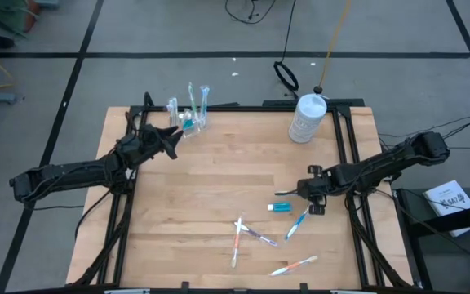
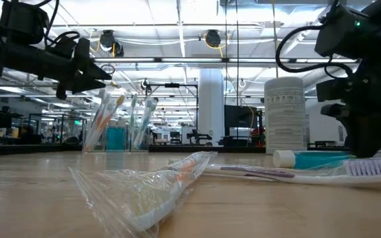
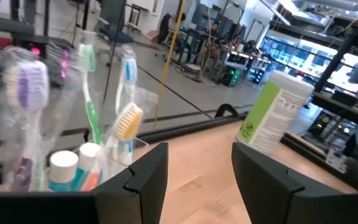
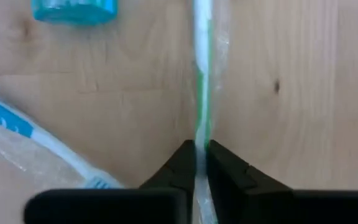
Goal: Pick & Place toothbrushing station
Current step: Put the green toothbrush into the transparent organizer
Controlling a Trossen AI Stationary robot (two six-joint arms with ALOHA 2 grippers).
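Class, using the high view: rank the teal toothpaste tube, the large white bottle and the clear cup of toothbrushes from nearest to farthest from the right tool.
1. Teal toothpaste tube, just beside the right tool, toward the table's middle.
2. Large white bottle, at the far edge.
3. Clear cup, far-left corner.

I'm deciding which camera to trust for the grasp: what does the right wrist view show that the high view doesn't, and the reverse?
Only the right wrist view shows the right gripper shut on the wrapped green-and-white toothbrush.

Only the high view shows the left gripper open beside the clear cup of toothbrushes, and the white bottle.

Both show the teal toothpaste tube and the blue toothbrush on the wooden table.
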